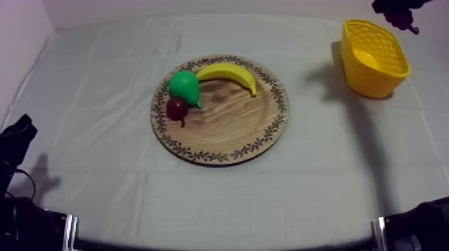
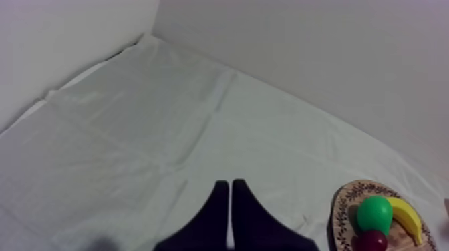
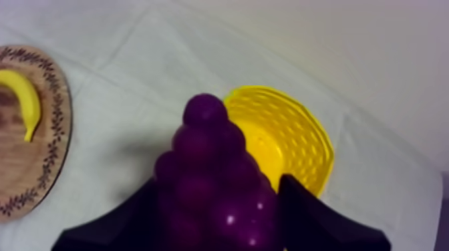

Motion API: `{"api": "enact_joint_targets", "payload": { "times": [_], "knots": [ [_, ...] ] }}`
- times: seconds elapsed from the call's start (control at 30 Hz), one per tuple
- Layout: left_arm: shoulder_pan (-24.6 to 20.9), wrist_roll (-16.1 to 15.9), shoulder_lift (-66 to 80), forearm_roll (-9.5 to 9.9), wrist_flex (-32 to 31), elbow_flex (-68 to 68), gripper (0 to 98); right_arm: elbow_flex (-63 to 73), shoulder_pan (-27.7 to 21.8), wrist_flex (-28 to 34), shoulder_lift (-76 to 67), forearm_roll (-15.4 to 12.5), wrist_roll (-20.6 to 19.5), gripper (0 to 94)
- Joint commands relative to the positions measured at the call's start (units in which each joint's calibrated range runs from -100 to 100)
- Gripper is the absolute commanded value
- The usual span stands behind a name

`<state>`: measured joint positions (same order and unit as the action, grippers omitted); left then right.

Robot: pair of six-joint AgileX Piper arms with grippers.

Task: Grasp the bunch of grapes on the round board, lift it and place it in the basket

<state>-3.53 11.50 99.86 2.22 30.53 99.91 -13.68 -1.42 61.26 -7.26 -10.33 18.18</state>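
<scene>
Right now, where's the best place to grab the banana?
Probably its middle, from straight above, pinching across its narrow width. The banana lies flat on the wooden board, and the pear crowds one end, so the middle is freer.

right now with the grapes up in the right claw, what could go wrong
1. The right claw holds the grapes at what looks like the edge of the yellow basket rather than over its middle. Released here, they might hit the rim or land on the cloth.
2. A knock on the rim might tip the basket.
</scene>
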Motion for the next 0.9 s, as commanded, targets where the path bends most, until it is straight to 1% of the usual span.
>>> {"api": "enact_joint_targets", "payload": {
  "times": [0.0,0.13,0.27,0.43,0.5,0.73,0.87],
  "knots": [
    [0.0,0.0,0.0,0.00,0.0,0.0,0.1,0.5,-0.9,-1.3,1.2,0.6,-1.5,39.8],
    [0.0,0.0,0.0,0.00,0.0,0.0,0.1,2.5,-2.3,-2.9,4.1,1.9,-4.5,39.3],
    [0.0,0.0,0.0,0.00,0.0,0.0,0.1,4.0,-3.7,-3.4,7.2,2.5,-5.9,39.5],
    [0.0,0.0,0.0,0.00,0.0,0.0,0.1,7.0,-4.2,-4.6,12.3,4.7,-8.8,39.9],
    [0.0,0.0,0.0,0.00,0.0,0.0,0.1,9.0,-4.3,-4.4,14.5,5.2,-9.7,40.3],
    [0.0,0.0,0.0,0.00,0.0,0.0,0.1,15.1,-4.8,-4.8,21.6,6.0,-11.7,41.1],
    [0.0,0.0,0.0,0.00,0.0,0.0,0.1,16.6,-5.0,-6.1,25.2,6.4,-12.1,41.0]
  ]
}}
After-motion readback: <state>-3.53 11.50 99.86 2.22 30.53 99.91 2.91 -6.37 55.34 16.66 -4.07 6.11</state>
